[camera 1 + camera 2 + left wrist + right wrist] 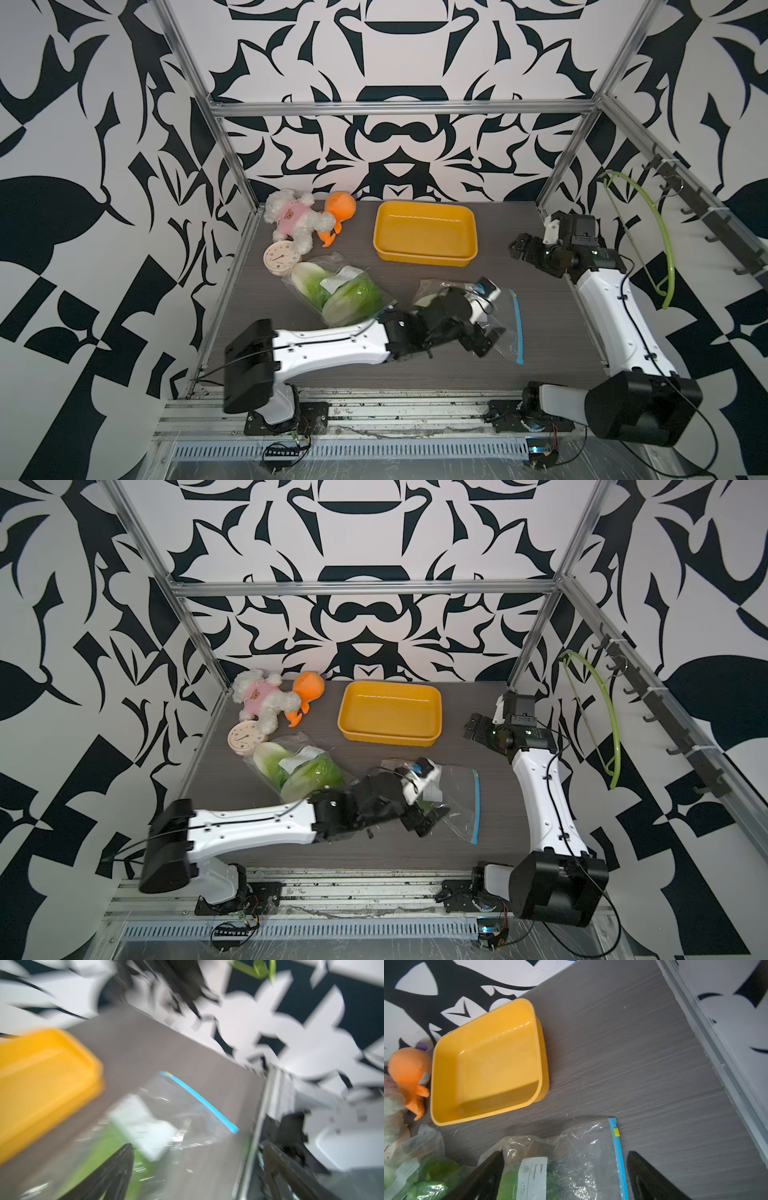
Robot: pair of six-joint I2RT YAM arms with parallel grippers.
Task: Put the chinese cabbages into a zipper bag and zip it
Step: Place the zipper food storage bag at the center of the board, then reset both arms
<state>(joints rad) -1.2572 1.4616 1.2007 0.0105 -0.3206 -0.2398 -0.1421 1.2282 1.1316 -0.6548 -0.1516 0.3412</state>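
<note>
okay, the left fingers (478, 343) were spread wide with nothing gripped, low over the near edge of the zipper bag (503, 309), centre-right on the surface (415, 368). left wrist view was blurred but showed both tips far apart. the bag lay flat, blue zip strip (517, 328) on its right side; couldn't tell if sealed. one cabbage (508, 1180) showed green inside it, mostly hidden under the arm in both top views. two chinese cabbages (336, 293) lay to the left in a second clear bag (305, 270) with a white label. right fingers (517, 245) were wide open, empty, raised at far right, well apart from the bag. yellow tray (424, 261) sat far centre.
</note>
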